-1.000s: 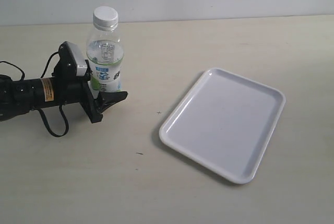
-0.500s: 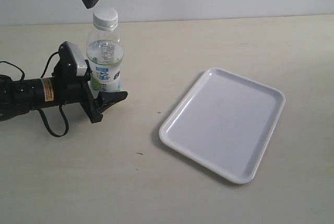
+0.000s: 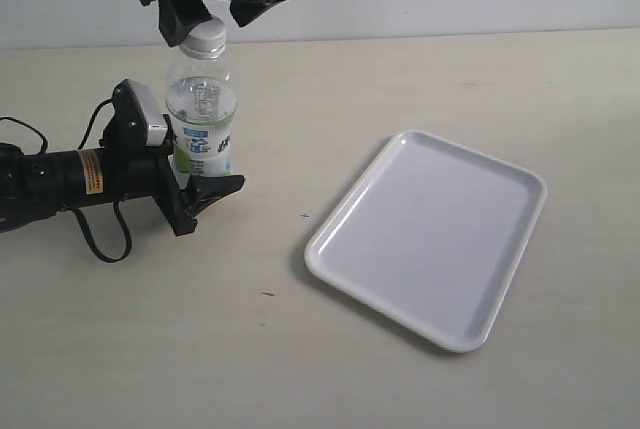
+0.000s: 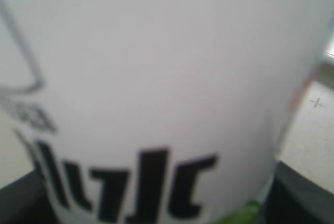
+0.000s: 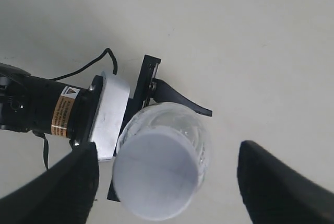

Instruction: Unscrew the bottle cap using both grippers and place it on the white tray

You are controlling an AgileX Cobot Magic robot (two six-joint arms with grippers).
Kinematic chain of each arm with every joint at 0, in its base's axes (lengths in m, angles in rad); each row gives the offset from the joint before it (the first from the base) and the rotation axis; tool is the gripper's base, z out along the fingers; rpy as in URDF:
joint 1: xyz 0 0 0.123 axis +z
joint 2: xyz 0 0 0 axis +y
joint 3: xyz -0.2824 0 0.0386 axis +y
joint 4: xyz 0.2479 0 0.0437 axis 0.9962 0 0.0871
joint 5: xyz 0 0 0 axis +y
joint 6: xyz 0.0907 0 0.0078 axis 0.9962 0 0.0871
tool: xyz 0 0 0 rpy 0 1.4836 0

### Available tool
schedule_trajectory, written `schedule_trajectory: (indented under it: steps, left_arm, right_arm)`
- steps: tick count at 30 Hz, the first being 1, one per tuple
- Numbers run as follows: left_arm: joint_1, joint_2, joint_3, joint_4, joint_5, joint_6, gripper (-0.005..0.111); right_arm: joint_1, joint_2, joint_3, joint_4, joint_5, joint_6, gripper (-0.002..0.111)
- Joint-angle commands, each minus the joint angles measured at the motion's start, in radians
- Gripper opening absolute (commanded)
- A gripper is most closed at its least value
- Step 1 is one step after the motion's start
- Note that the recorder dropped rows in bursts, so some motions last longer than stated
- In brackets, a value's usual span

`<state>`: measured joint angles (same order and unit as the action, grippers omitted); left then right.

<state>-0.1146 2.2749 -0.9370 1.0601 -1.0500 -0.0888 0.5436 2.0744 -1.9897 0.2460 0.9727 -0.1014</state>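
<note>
The table carries everything. The tray lies well apart from both grippers, off to the right gripper's own side and nearer the camera, with nothing on it.

The bottle stands upright in the left gripper, which lies low along the table and is clamped across the label. One black finger shows in front of the bottle; the other is hidden behind it. In the left wrist view the blurred label fills nearly the whole picture, with dark finger edges at the corners, so the hold looks snug.

The right gripper hangs directly above the bottle with its jaws spread wide. Its wrist view looks down at a slant, with one finger on each side of the bottle top and table showing in the gaps, so it grips nothing.

The cap sits on the neck, between the right gripper's fingers and at about the height of their tips, a little nearer one finger than the other. Whether that finger grazes it I cannot tell.

The step in hand appears to be seating the right gripper over the cap, before any twisting. The next move would call for centring on the cap, dropping until the fingers span its ribbed side, closing firmly, then turning while the left gripper keeps the bottle from spinning.
</note>
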Motion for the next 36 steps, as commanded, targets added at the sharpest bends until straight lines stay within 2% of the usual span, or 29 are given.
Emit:
schedule_trajectory:
  steps: [1,10,15,19,25,31,36]
  left_arm:
    - [0.000,0.002,0.003,0.004,0.042,0.000,0.000]
    - [0.000,0.002,0.003,0.004,0.042,0.000,0.000]
    - [0.000,0.002,0.003,0.004,0.042,0.000,0.000]
    - [0.000,0.002,0.003,0.004,0.042,0.000,0.000]
    - [0.000,0.002,0.003,0.004,0.042,0.000,0.000]
    - [0.000,0.002,0.003,0.004,0.042,0.000,0.000]
    - [0.000,0.002,0.003,0.004,0.042,0.000,0.000]
  right_arm:
    - [0.003,-0.001,-0.007,0.006,0.000,-0.001,0.070]
    - [0.003,-0.003,-0.007,0.006,-0.003,-0.009,0.067]
    - [0.003,-0.003,-0.007,0.006,-0.004,-0.037,0.049]
    - [0.003,-0.003,-0.007,0.008,-0.002,-0.080,0.028]
    - [0.003,-0.003,-0.007,0.034,0.009,-0.257,0.000]
    - [0.003,-0.003,-0.007,0.057,0.009,-0.458,0.000]
    - [0.003,-0.003,-0.007,0.043,0.034,-0.715,0.000]
